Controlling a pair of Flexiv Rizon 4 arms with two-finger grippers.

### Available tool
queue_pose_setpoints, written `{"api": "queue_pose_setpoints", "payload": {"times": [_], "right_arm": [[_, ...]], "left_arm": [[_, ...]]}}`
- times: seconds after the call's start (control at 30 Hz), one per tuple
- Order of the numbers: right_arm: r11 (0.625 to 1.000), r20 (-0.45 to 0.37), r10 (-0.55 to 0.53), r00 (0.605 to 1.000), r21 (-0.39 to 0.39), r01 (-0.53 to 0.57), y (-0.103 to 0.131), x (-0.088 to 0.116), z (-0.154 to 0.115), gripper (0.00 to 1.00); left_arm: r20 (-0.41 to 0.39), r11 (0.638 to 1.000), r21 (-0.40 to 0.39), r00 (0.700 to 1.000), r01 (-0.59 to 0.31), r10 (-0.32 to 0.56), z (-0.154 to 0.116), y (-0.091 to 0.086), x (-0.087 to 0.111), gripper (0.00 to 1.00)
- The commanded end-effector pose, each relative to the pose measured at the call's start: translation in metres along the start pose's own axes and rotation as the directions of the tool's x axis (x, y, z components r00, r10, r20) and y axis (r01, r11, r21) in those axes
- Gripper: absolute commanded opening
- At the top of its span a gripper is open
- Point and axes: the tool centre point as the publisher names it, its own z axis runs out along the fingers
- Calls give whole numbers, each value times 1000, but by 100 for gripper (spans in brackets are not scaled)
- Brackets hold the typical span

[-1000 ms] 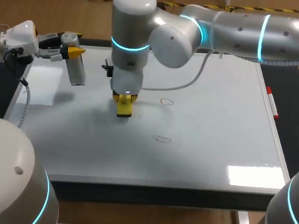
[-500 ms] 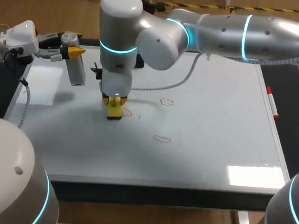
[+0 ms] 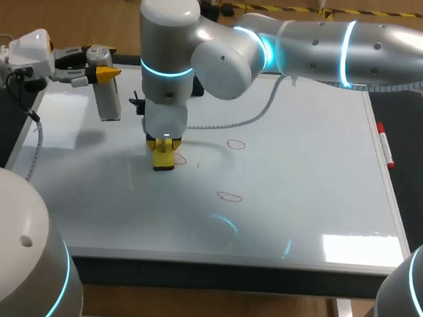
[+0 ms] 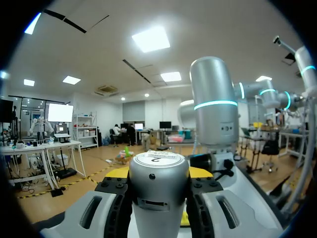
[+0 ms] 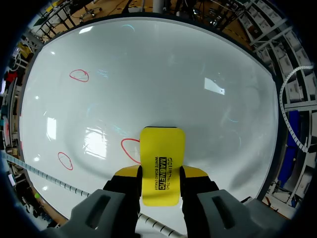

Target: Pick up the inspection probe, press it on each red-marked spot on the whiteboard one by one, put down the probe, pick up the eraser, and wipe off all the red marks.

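The wiping step is in hand, to judge by the grips. The right tool (image 5: 159, 181) is clamped on a flat yellow rectangular eraser (image 5: 161, 158), one finger on each long side, with the eraser's front end standing out ahead of the fingers. In the head view it sits on or just above the glossy white whiteboard (image 3: 303, 178), at about nine o'clock from the board's middle; contact cannot be told for sure. All three thin red hand-drawn oval marks are unwiped. The nearest red mark (image 5: 130, 148) lies just beside the eraser at its three o'clock, partly hidden under its edge. A second (image 3: 235, 143) lies between two and three o'clock, and a third (image 3: 229, 197) at about four o'clock, both well apart from it. The next move probably calls for pressing the eraser flat and sweeping toward three o'clock over the nearest oval, then on to the other two. The silver cylindrical inspection probe (image 4: 158, 173) has not been set on the bench. The left tool (image 4: 158, 198) is closed on it from both sides and holds it above the board's ten o'clock corner, clear of the wiping path.
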Motion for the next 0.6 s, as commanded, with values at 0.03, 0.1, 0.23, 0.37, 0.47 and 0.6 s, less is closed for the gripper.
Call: {"api": "queue_pose_setpoints", "payload": {"times": [0.03, 0.1, 0.23, 0.37, 0.47, 0.6], "right_arm": [[1000, -4, 1, 1000, 11, 0, 4, 10, -1, 0], [1000, -9, 4, 1000, 14, -4, 5, 14, -1, 0], [1000, -20, 16, 1000, 16, -16, 7, 24, 0, 0], [999, -27, 42, 999, 22, -42, 10, 36, -3, 0], [998, -29, 59, 998, 33, -58, 10, 45, -6, 0], [996, -39, 78, 996, 44, -76, 10, 54, -8, 0]], "left_arm": [[1, 1000, -3, 1000, 1, -1, 0, -2, 0, 0], [1, 1000, -3, 1000, 1, -1, 0, -2, 0, 0], [1, 1000, -3, 1000, 1, -1, 0, -2, 0, 0], [1, 1000, -3, 1000, 1, -1, 0, -2, 0, 0], [1, 1000, -3, 1000, 1, -1, 0, -2, 0, 0], [1, 1000, -3, 1000, 1, -1, 0, -2, 0, 0]]}}
